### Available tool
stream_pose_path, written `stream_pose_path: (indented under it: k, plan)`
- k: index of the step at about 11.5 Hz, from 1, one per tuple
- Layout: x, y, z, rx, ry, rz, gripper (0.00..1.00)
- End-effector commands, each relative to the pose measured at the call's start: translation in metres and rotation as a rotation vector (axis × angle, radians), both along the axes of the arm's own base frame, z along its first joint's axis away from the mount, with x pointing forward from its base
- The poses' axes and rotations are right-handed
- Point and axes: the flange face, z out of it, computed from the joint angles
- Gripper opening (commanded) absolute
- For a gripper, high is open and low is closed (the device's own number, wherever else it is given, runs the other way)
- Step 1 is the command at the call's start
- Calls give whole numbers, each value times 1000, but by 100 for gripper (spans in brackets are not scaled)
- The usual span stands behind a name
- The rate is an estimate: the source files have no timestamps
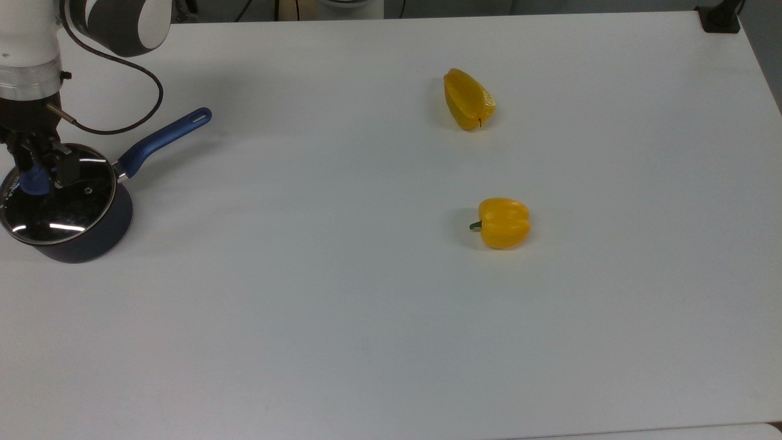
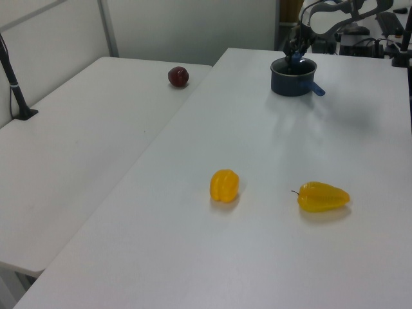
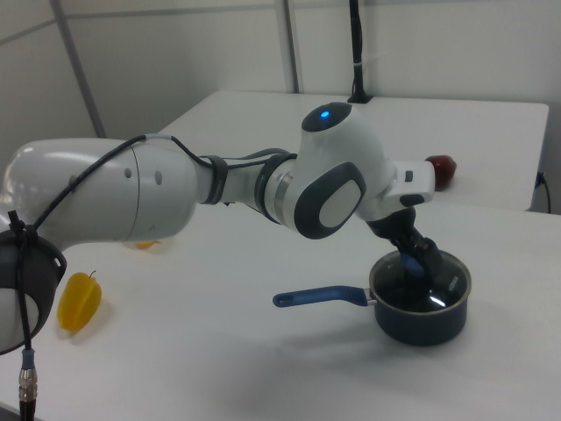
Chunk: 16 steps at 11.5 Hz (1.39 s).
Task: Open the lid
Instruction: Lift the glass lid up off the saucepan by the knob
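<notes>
Saucepan: dark body, blue handle; stands near the left edge of the tabletop in the top view, toward that view's upper left corner. Handle points up and to the top view's right, lying just above the surface. In the left view the pan sits at the far end of the table; in the right view the pan is in the foreground with the handle toward the right view's left.

Lid: round clear glass, thin metal rim, small vent hole, blue knob. Seated level on the saucepan rim, covering it. In the right view the lid shows bright reflections.

Gripper: black, two fingers, on a white and grey arm entering from the top view's upper left corner. Fingers stand one on each side of the blue knob, still well open and closing, not yet pinching it. In the right view the gripper reaches down at a slant onto the lid's centre. A black cable loops from the wrist over the table.

Long yellow pepper: lying on its side, toward the far edge of the tabletop in the top view, right of centre.

Round yellow pepper: green stem to the top view's left, mid-table, well apart from the long one and from the pan.

Dark red fruit: on the adjoining table in the left view, near its far edge.
</notes>
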Motion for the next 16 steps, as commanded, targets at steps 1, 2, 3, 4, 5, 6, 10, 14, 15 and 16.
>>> stream_pose_path:
  k: [1, 2, 3, 4, 5, 6, 10, 14, 15, 16]
  plan:
    - [-4, 3, 18, -4, -24, -22, 49]
    - [-4, 4, 20, -4, -24, -19, 41]
    - [-5, 5, 28, -8, -33, -19, 38]
    - [-6, 5, 31, -9, -34, -18, 35]
    - [-9, 4, 35, -7, -15, -16, 34]
    - [-13, 6, 48, -14, -6, -14, 34]
    - [-2, 49, 79, -16, -52, 35, 34]
    - [23, 195, 84, 27, -67, 131, 34]
    - [24, 240, 71, 37, -44, 172, 34]
    - [21, 280, 54, 33, -14, 197, 34]
